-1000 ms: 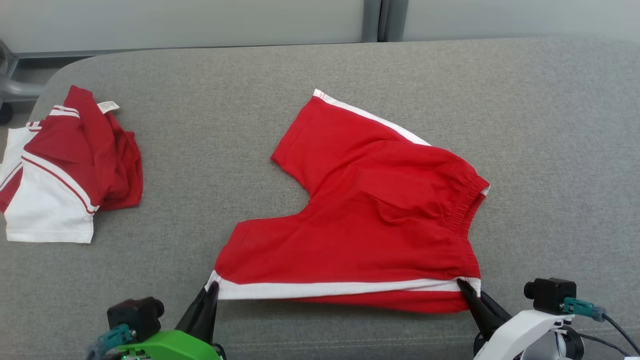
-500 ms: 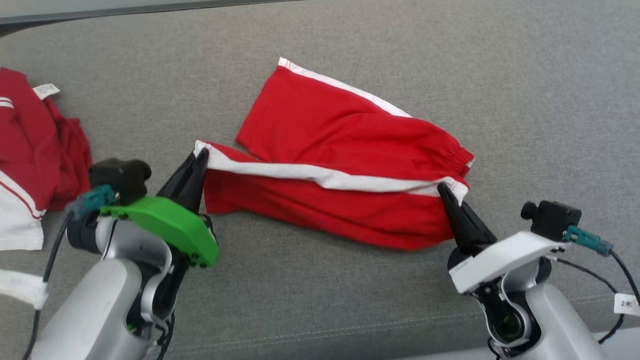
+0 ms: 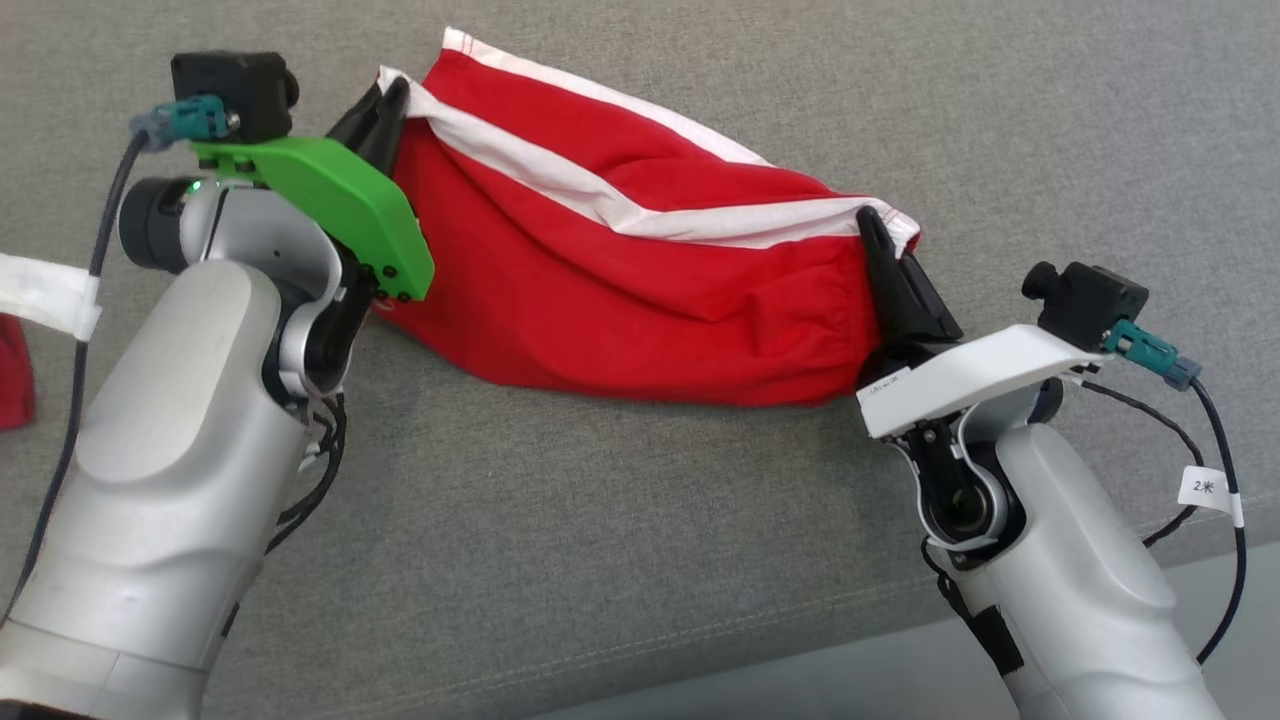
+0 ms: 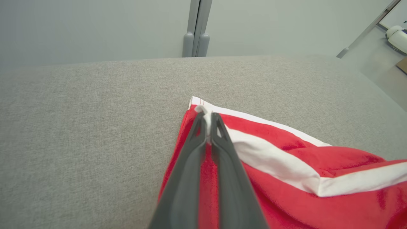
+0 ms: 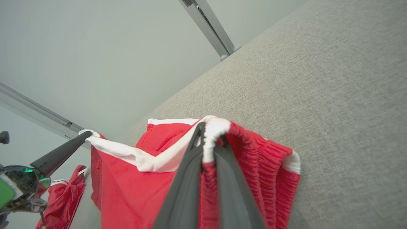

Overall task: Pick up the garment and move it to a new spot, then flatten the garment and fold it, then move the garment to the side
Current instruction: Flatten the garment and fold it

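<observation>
The garment is a pair of red shorts with white side stripes, lying on the grey cushion with its near edge lifted. My left gripper is shut on the white-striped leg hem corner, seen up close in the left wrist view. My right gripper is shut on the elastic waistband corner, where the white stripe ends. The striped edge stretches between the two grippers above the far leg. Red cloth hangs below the right fingers, and the left gripper shows there too.
A second red and white garment lies at the far left, with a sliver of it behind my left forearm. The cushion's front edge runs along the bottom right. A pale wall stands behind the cushion.
Both grippers have lifted the near striped edge and carried it away from me, over the far half of the shorts. The head camera has shifted too, so the arms now show large.
</observation>
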